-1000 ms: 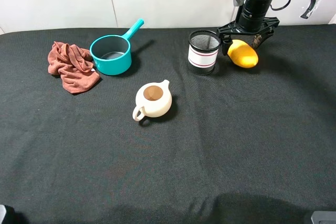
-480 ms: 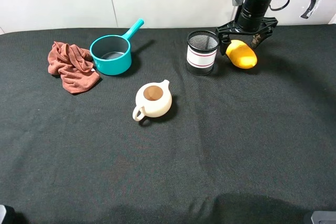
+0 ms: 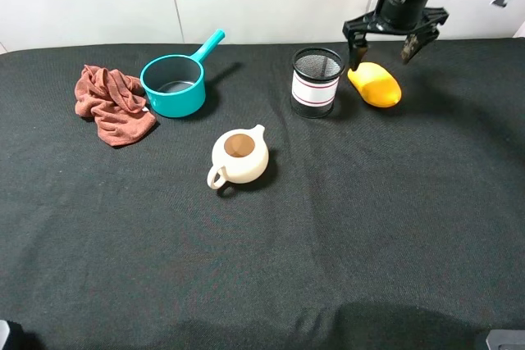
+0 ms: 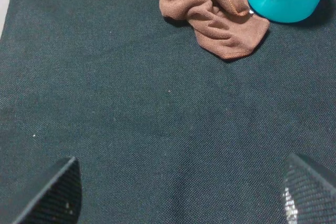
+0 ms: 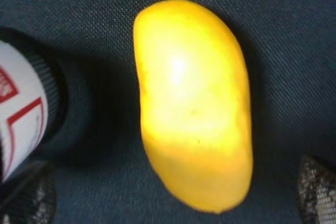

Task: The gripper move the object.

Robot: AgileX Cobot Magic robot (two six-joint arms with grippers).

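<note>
- My right gripper had its jaws spread wide apart, holding nothing; they hung just above the object, one finger on each side of it and clear of its skin.
- From the right wrist camera I saw the object lying free on the dark cloth of the table, with both fingertips showing only at the corners of the frame, away from the fruit.
- The object was a smooth yellow-orange oblong, and it lay flat on the table just beside the mesh cup, on the side away from the teal saucepan. I could see that fruit and cup did not touch.
- The mesh cup stood upright, black mesh with a white band and red lines.
- My left gripper also had its jaws open and empty, only the two tips showing in the left wrist view, over bare cloth near the brown rag.
- The brown rag lay crumpled against the teal saucepan, on the side away from the mesh cup.
- The cream teapot sat lidless, nearer to me than the mesh cup and roughly between it and the saucepan, well apart from the object.
</note>
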